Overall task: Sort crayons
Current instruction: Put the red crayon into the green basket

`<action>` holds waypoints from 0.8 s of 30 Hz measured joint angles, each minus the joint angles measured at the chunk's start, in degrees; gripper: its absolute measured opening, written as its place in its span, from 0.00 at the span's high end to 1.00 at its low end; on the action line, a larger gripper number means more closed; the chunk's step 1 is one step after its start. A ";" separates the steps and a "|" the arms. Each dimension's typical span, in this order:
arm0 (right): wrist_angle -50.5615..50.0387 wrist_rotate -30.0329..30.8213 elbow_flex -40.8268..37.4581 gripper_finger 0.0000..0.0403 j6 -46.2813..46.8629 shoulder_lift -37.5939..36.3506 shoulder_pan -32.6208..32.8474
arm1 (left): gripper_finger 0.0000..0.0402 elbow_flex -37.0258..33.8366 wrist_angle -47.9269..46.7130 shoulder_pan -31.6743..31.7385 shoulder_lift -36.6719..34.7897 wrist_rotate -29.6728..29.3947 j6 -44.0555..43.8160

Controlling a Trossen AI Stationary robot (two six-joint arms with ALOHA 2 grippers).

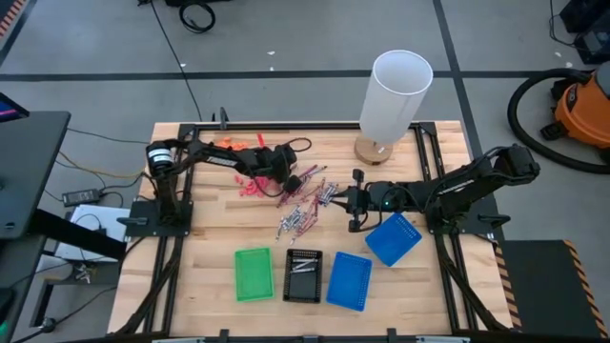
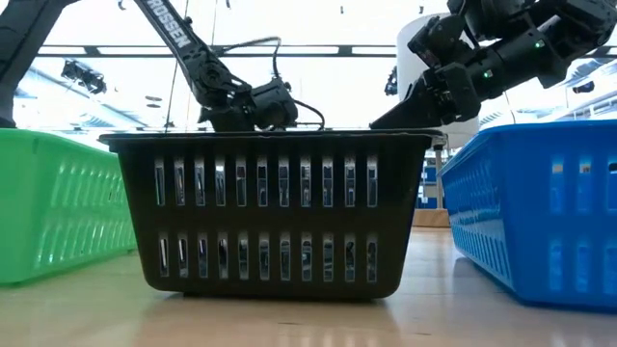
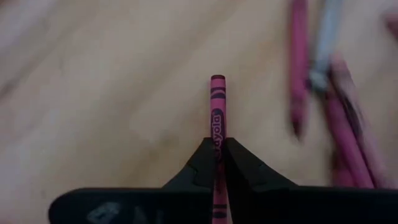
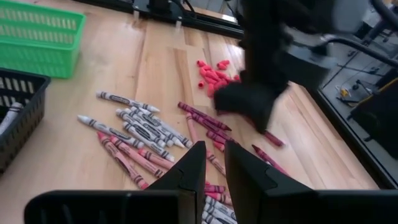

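A loose pile of maroon and silvery-grey crayons (image 1: pixel 305 205) lies flat on the wooden table; it also shows in the right wrist view (image 4: pixel 146 134). My left gripper (image 1: pixel 297 179) is at the pile's far left side, shut on one maroon crayon (image 3: pixel 217 109). My right gripper (image 1: pixel 335 198) hovers at the pile's right side. Its fingers (image 4: pixel 214 163) stand a narrow gap apart with nothing between them. The black tray (image 1: pixel 304 276) holds a few grey crayons. My left gripper pinches the maroon crayon between its two fingers, on the wrapped shaft (image 3: pixel 217 144). The crayon lies along the fingers, and its far end (image 3: pixel 217 81) sticks out ahead of the fingertips. Whether it is clear of the table does not show.
A green tray (image 1: pixel 254 274), the black tray and a blue tray (image 1: pixel 350 281) stand in a row near the front edge; a second blue tray (image 1: pixel 393 238) sits tilted under my right arm. Coral-pink bits (image 1: pixel 250 186) and orange bits (image 1: pixel 227 143) lie far left. A white cylinder (image 1: pixel 396 95) stands at the back.
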 joint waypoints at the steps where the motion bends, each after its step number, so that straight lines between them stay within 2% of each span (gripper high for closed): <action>1: -0.15 0.07 0.00 0.83 0.00 0.00 0.00 | 0.96 -0.06 -0.19 -0.63 -0.92 0.47 0.10; 7: -0.53 1.07 0.00 0.83 0.00 0.02 0.00 | 0.96 0.09 -0.98 -5.30 -7.25 -2.99 1.19; 12: -0.94 1.32 0.02 0.83 0.00 0.02 0.00 | 0.96 0.22 -3.21 -9.84 -13.10 -3.42 -0.90; 18: -0.94 1.32 0.02 0.83 0.18 0.02 0.00 | 0.96 0.30 -5.52 -18.29 -18.41 -5.35 -4.51; 24: -1.16 1.30 0.04 0.83 0.22 0.04 0.00 | 0.96 0.28 -6.86 -27.25 -20.53 -7.75 -9.78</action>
